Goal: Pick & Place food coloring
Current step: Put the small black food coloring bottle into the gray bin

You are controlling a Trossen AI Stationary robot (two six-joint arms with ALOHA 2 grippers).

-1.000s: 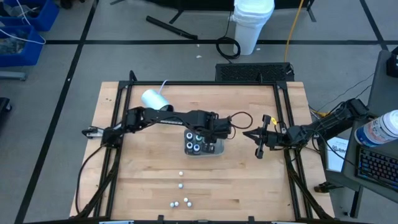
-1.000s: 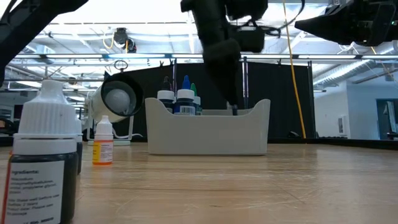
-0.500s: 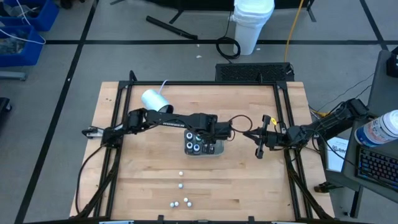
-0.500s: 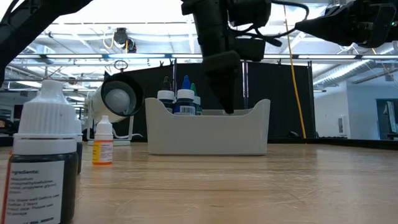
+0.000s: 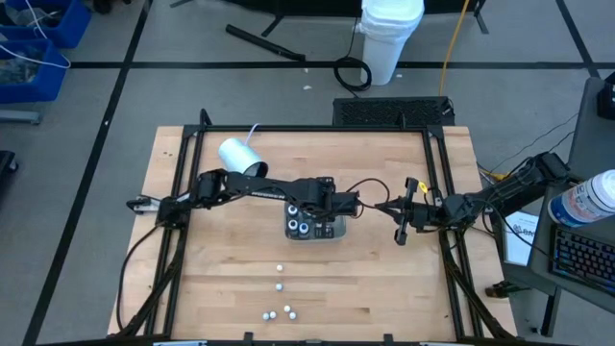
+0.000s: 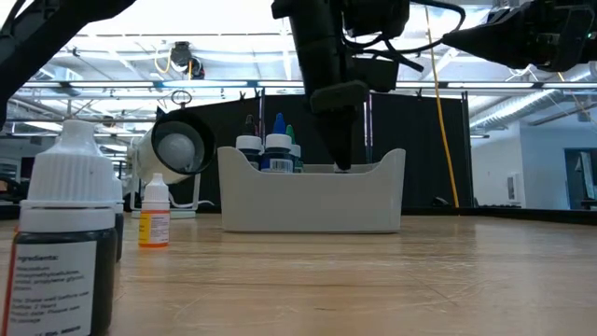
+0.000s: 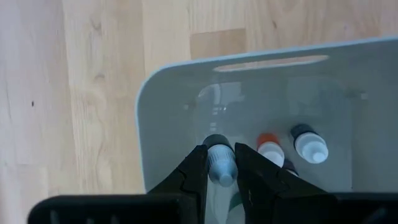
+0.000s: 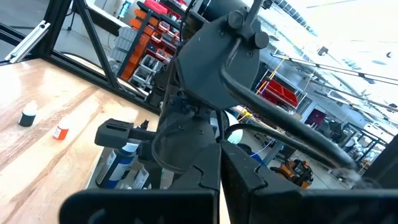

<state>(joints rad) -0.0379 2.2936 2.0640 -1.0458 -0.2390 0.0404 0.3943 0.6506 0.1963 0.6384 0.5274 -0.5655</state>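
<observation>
The left gripper (image 7: 221, 163) is lowered into the grey tray (image 5: 338, 232) at the middle of the worktop (image 5: 384, 288), its two fingers (image 7: 194, 171) narrowed around a small bottle (image 7: 219, 164) with a pale bluish cap, which it holds upright inside the tray (the wrist view shows the cap pinched between both fingers). In the low view the same gripper (image 6: 341, 163) descends behind the tray's front wall, toward the tray's right end.

Other food coloring bottles stand in the tray beside the held one: one with an orange body and a white cap and one with a white cap over a dark collar (image 7: 309, 143). The high view shows several dark round bottles with white tops (image 5: 305, 220) grouped in the tray's left part. In the low view, blue and dark tips (image 6: 277, 131) rise above the tray's rim at its left end.

Loose bottles remain on the worktop: a scatter of whitish specks (image 5: 280, 286) nearer the front edge, well apart from the tray. A dark bottle with a white ribbed cap (image 6: 67, 243) stands close to the low camera, and a small orange-labelled bottle (image 6: 155, 217) stands farther back.

A white-and-grey cylinder (image 5: 239, 154) lies near the rear left of the worktop.

The right gripper (image 5: 400, 223) hangs to the right of the tray, clear of it, fingers closed together and holding nothing.
</observation>
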